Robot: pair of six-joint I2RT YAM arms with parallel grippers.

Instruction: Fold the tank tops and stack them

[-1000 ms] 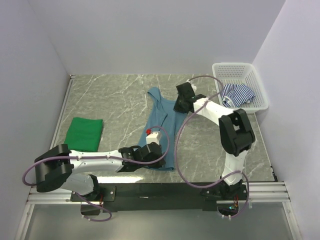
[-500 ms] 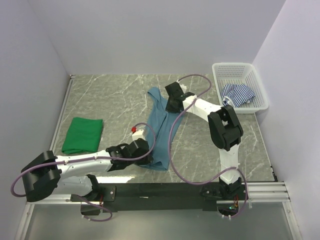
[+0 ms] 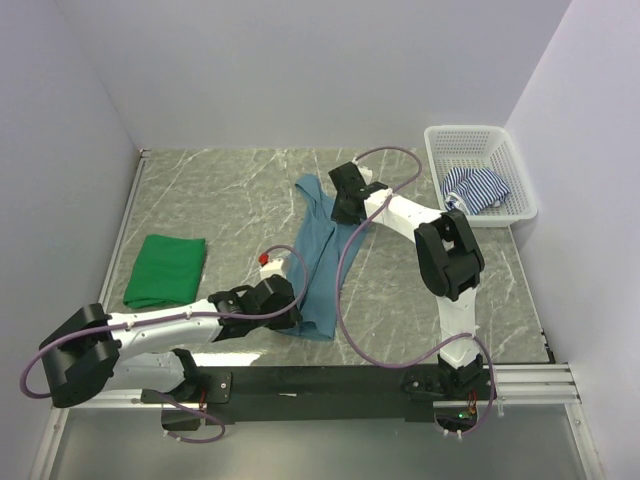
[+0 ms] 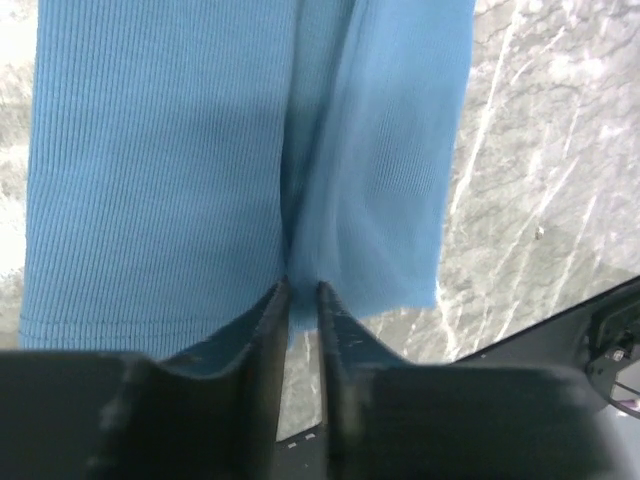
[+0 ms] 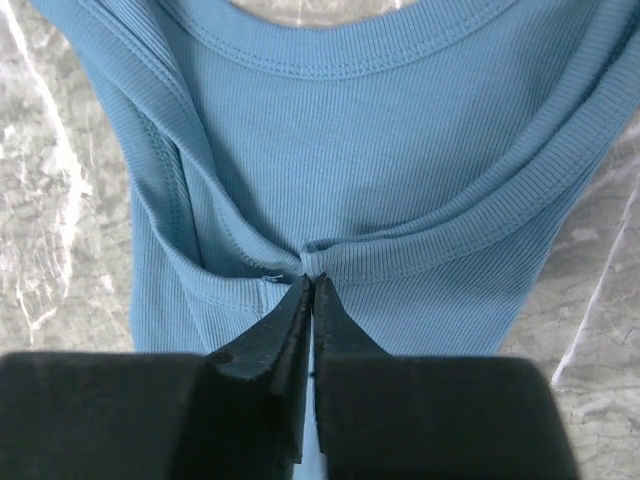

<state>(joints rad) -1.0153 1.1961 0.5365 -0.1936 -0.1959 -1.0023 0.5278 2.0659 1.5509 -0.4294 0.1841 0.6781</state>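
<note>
Right pincer (image 5: 311, 285) pinched the blue top (image 3: 318, 262) at twelve o'clock.
Left pincer (image 4: 300, 293) stood slightly parted around its hem; no writing was readable.

Robot lab, plain white walls (image 3: 300, 70), marble-look bench (image 3: 230, 190), bolted arms

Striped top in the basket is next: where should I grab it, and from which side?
Take the striped top at the bunched ridge on its highest fold, coming straight down from above. It lies crumpled inside the white basket, whose walls would likely block a sideways approach.
</note>
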